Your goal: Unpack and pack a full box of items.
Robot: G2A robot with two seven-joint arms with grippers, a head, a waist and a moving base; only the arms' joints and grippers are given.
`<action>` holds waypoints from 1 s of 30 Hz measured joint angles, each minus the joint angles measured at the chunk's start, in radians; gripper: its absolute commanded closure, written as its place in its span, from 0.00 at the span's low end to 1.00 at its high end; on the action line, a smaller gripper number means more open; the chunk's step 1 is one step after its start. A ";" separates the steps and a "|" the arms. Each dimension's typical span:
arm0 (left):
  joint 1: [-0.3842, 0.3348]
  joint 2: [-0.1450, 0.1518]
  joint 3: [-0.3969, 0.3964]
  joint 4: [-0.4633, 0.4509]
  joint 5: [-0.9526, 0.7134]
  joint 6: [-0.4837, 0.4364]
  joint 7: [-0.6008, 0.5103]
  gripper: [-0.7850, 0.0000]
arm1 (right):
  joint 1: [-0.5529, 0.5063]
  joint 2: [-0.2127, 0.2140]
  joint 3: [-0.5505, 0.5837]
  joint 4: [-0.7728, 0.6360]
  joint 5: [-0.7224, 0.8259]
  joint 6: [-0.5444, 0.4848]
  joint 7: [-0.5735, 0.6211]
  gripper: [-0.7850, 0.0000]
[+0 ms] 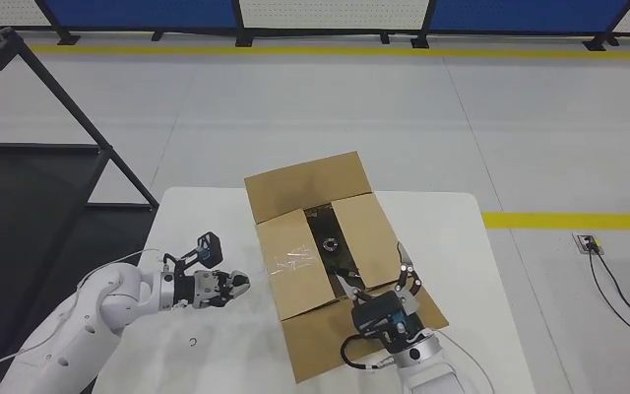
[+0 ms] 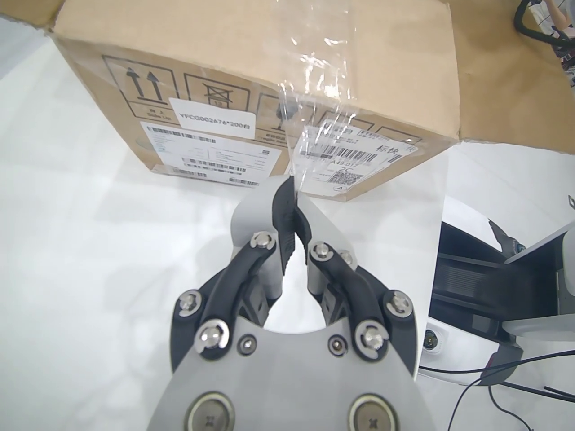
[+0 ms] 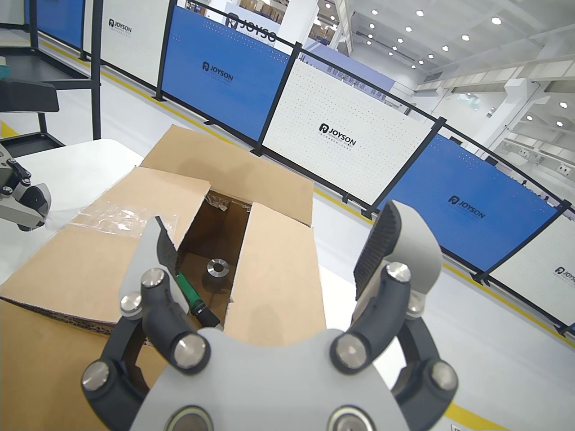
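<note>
Bright, even illumination is recorded throughout, supplied by rows of ceiling lamps [image 3: 496, 20] overhead. The white table [image 2: 81, 271] is rendered almost washed out, with only faint, soft shadows. Specular glare is noted on the clear tape [image 2: 314, 64]. The interior of the cardboard box [image 3: 278, 262] is left in deep shadow. Wide-angle distortion is observed: the fence panels [image 3: 341, 132] are bowed across the right wrist view.

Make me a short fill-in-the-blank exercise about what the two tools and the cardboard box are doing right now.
1. The left tool is shut on a strip of clear ____ that runs from the cardboard box.
2. The right tool is above the box with its fingers ____.
3. Inside the box, next to a metal ring, lies a stick-like item whose handle is ____.
Missing words: tape; open; green.
</note>
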 measured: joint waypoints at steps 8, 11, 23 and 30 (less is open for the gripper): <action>0.028 0.020 -0.024 -0.015 0.012 0.000 0.035 1.00 | 0.016 0.001 -0.004 0.010 0.005 -0.006 0.001 0.00; 0.042 0.029 -0.037 -0.025 0.019 0.000 0.049 1.00 | 0.021 0.002 -0.004 0.015 0.008 -0.007 -0.002 0.00; 0.117 0.064 -0.109 -0.061 0.045 0.000 0.103 1.00 | 0.031 0.004 -0.003 0.026 0.019 -0.010 -0.009 0.00; 0.155 0.075 -0.141 -0.085 0.058 0.000 0.117 1.00 | 0.048 0.008 -0.021 0.032 -0.009 -0.064 0.012 0.00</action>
